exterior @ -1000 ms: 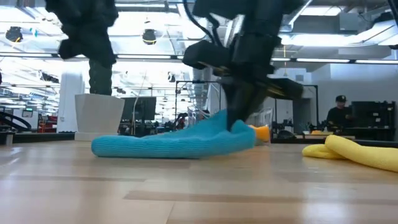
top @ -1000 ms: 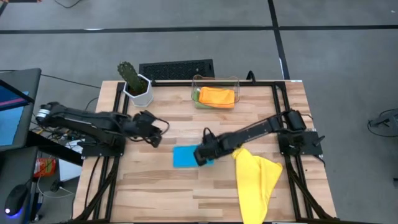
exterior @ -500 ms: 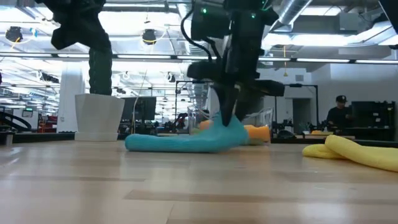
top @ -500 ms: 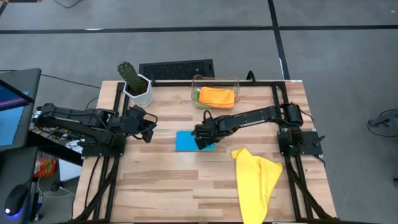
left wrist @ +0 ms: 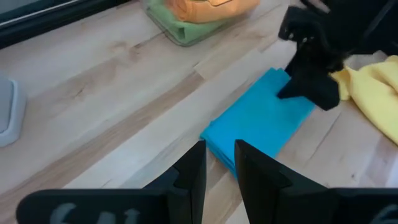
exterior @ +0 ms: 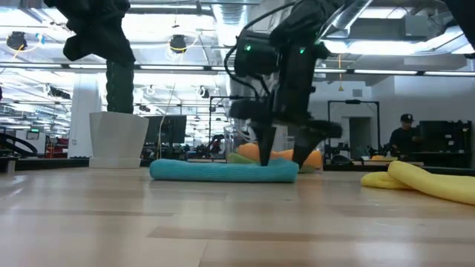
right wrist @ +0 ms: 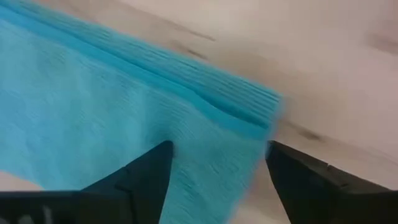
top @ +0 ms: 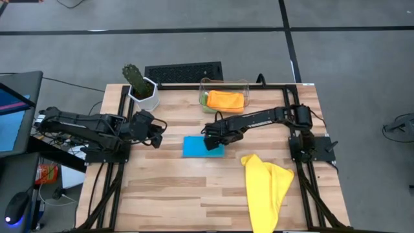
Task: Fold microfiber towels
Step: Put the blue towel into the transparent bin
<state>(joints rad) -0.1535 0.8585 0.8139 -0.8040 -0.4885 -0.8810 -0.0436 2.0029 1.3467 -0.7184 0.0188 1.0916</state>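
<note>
Near the worktop's middle, the folded blue towel lies flat; the right gripper hangs over its right end, fingers spread. By the left edge, the left gripper waits, fingers nearly together, empty.

Right pincer agape, pointing down

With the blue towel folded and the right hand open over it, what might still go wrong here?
1. The right hand stands open with its fingers straddling the blue towel's edge; lifting off might snag a layer and undo the fold.
2. The yellow towel lies crumpled, draped over the table's near edge; a careless grab may pull it off.
3. The clear bin sits close behind, so the arm might bump it.
</note>
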